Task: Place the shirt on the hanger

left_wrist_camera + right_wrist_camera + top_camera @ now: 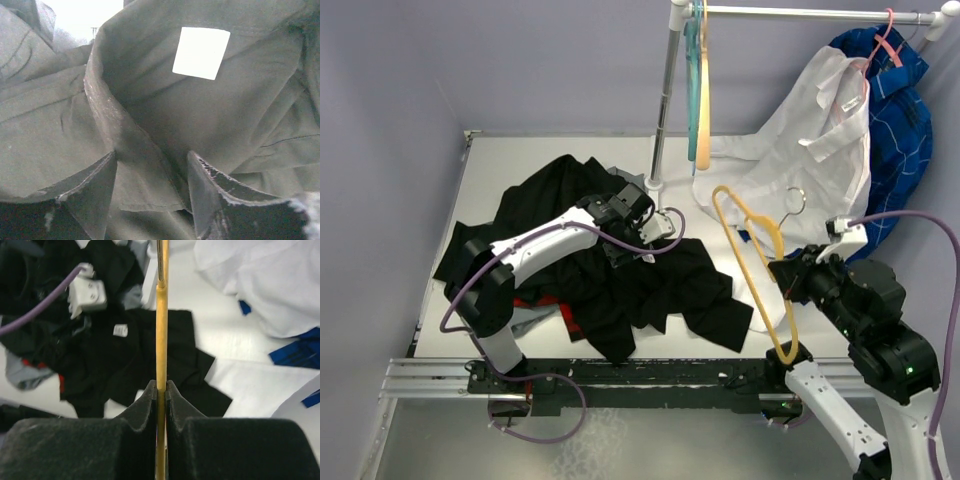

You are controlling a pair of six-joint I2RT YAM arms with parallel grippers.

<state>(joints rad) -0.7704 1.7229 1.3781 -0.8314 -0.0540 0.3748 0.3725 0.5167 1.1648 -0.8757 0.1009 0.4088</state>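
Observation:
The black shirt [620, 290] lies crumpled across the middle of the table. My left gripper [638, 225] is down on its upper part. In the left wrist view a folded collar edge [125, 140] runs between the fingers of the left gripper [152, 185], whose jaws stand apart around it; a white label [201, 52] shows on the cloth beyond. The yellow-orange hanger [760, 270] is held tilted above the table's right side, with my right gripper [788, 275] shut on its thin bar. In the right wrist view the hanger's bar [161, 330] is pinched between the pads of the right gripper [161, 390], above the shirt [150, 355].
A metal rack pole [665, 100] stands at the back with a teal hanger [693, 80] and a peach hanger [703, 100]. A white shirt [810, 150] and a blue garment [905, 130] hang at the right. Red plaid cloth [535, 300] peeks from under the shirt.

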